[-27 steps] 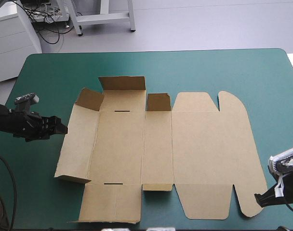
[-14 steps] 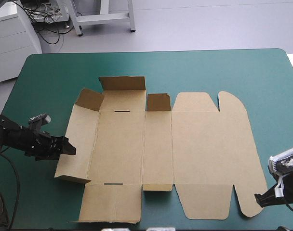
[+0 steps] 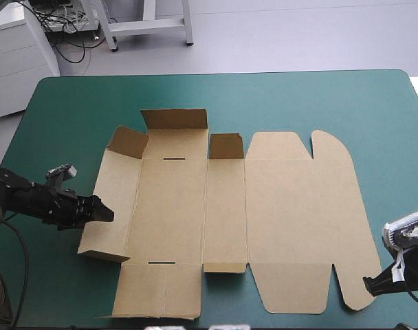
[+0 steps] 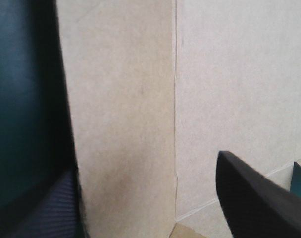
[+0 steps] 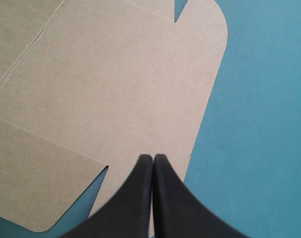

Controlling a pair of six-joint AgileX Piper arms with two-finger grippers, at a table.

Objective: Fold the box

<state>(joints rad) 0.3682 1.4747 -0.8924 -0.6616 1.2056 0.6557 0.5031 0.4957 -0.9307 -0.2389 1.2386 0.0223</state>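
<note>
Pointing at the brown box's (image 3: 291,213) near right flap, the right gripper (image 3: 369,284) holds its black fingers pressed together. Farther left, the left gripper (image 3: 104,214) has fingers apart, the box's left panel edge between them. The box lies mostly flat on the teal-green cover (image 3: 298,103).

Pretty much just the grippers, the brown box and the table (image 3: 312,93) here tbh. Its teal-green cover (image 3: 71,110) lies smooth and flat over the whole top. The far-left and far-right corners are rounded, and the far edge runs straight between them. In the right wrist view the cover is one plain, even stretch. In the left wrist view it's only a dark, shadowed strip.
</note>
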